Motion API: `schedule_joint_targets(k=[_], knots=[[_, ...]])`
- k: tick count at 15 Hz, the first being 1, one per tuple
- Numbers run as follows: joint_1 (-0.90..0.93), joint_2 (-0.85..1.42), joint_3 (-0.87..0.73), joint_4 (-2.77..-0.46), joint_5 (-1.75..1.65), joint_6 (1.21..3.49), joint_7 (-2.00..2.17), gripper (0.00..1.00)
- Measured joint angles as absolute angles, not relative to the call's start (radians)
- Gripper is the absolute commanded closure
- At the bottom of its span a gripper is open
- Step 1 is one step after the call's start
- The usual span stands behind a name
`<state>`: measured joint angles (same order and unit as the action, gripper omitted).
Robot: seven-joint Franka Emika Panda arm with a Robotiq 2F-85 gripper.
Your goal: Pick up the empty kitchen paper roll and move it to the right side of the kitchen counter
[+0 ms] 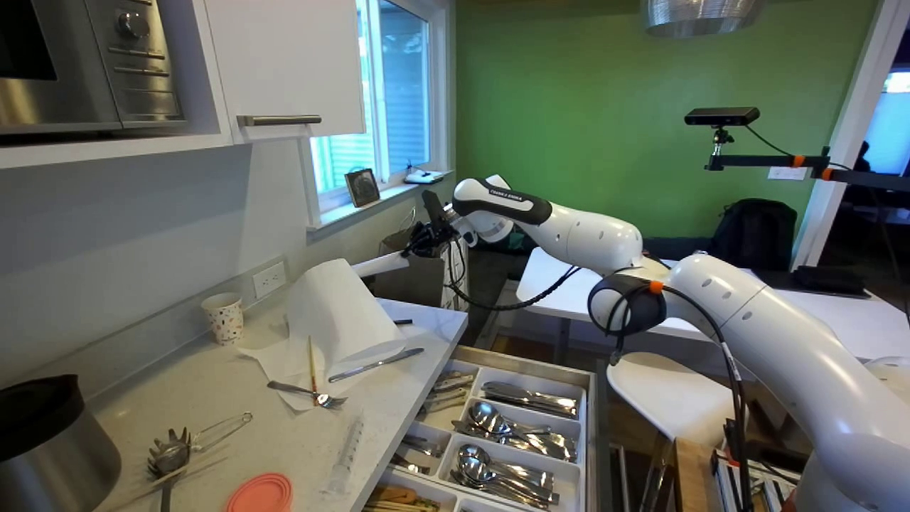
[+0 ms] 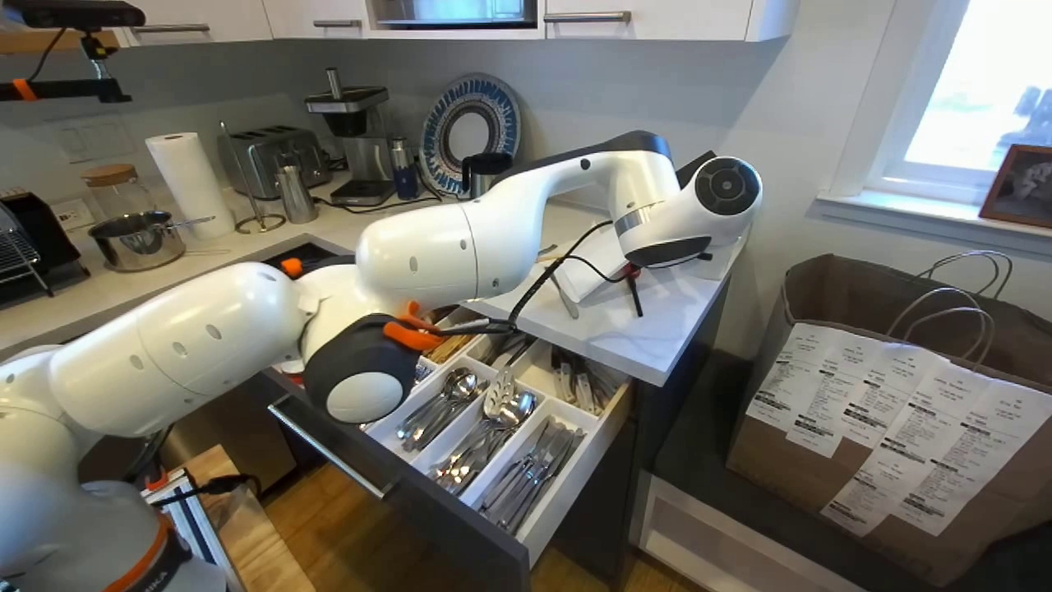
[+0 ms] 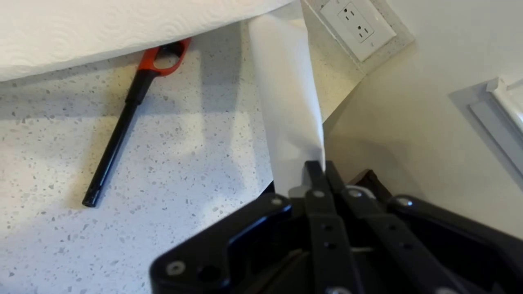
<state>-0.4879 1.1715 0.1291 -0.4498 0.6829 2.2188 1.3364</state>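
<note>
So the paper towel (image 1: 345, 313) is up near the end of the table (image 1: 430, 328), a big sheet of it arched over the top, and a narrow strip reaching up to the fingers (image 3: 322, 208). In the wrist view they're pinching the tip of that strip, out past the table's edge. There's a lighter (image 3: 137, 92) too, black barrel in full view, red handle partly hidden by the sheet. A knife (image 1: 377, 364) lies just beside the paper in an exterior view, and a fork (image 1: 298, 390) and a thin stick (image 1: 312, 366) cross each other on a loose flap of it. Bit further along you've got a speckled cup (image 1: 225, 320) and a pasta spoon (image 1: 169, 456). Below, a drawer (image 2: 588, 464) sticks out, full of cutlery (image 2: 530, 473). Past the table's end sits a brown bag (image 2: 994, 510) with receipts (image 2: 900, 419) on it.
</note>
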Motion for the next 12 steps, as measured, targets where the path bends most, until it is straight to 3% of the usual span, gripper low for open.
schedule_joint_targets(k=[12], knots=[[-0.48,1.203,0.128,-0.46,0.629,2.218,1.518,1.0]])
